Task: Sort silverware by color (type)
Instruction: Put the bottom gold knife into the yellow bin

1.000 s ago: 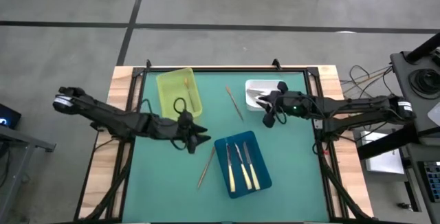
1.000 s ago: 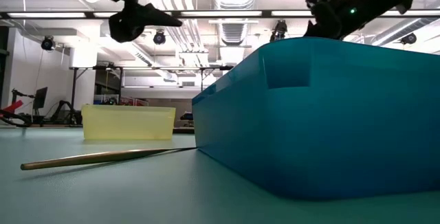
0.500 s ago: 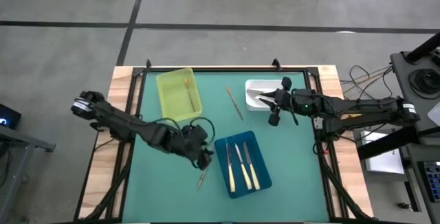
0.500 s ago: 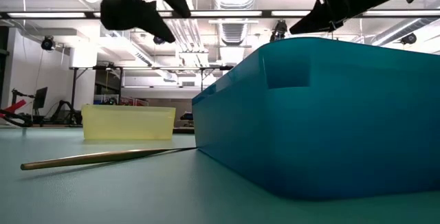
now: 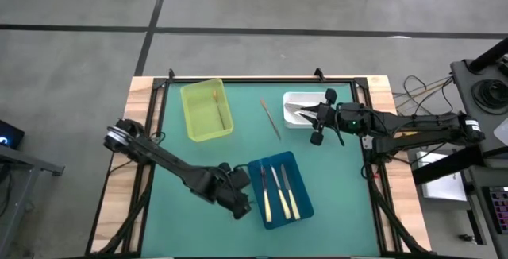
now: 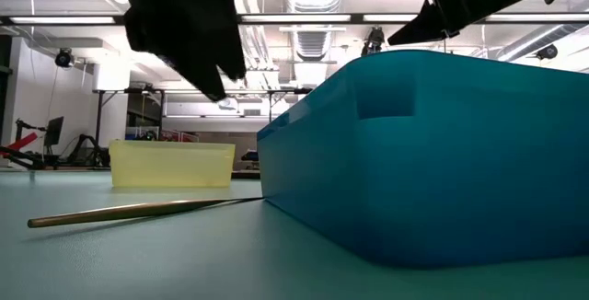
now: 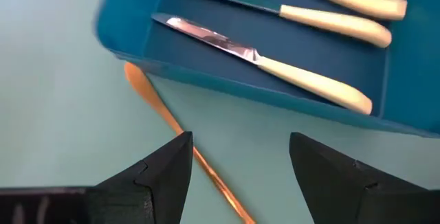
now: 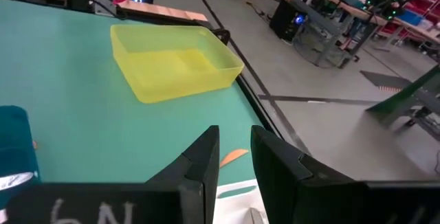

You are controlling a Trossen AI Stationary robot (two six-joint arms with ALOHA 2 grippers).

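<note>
Left pincer [image 7: 237, 165] released above a thin gold utensil [image 7: 180, 141] hard against the blue tray [image 7: 240, 86] wall; bare table [image 5: 178, 219] alongside. Right pincer [image 5: 316, 128] nearly clenched, empty, above the white tray [image 5: 298, 100].

Open workshop hall around a green-topped table

The green table [image 5: 198, 160] sits in a wooden frame [image 5: 140, 124] on a grey concrete floor [image 5: 238, 5] crossed by dark seam lines. At 3 o'clock of the table stands a dark equipment stand [image 5: 484, 92] with loose cables [image 5: 421, 88]. Seen level across the table, the hall has a white ceiling with long strip lights [image 6: 313, 19], exposed ducts [image 6: 276, 61] and benches along the far side [image 6: 175, 134]. Beyond the table edge, more workbenches [image 8: 330, 11] stand on the floor.
</note>
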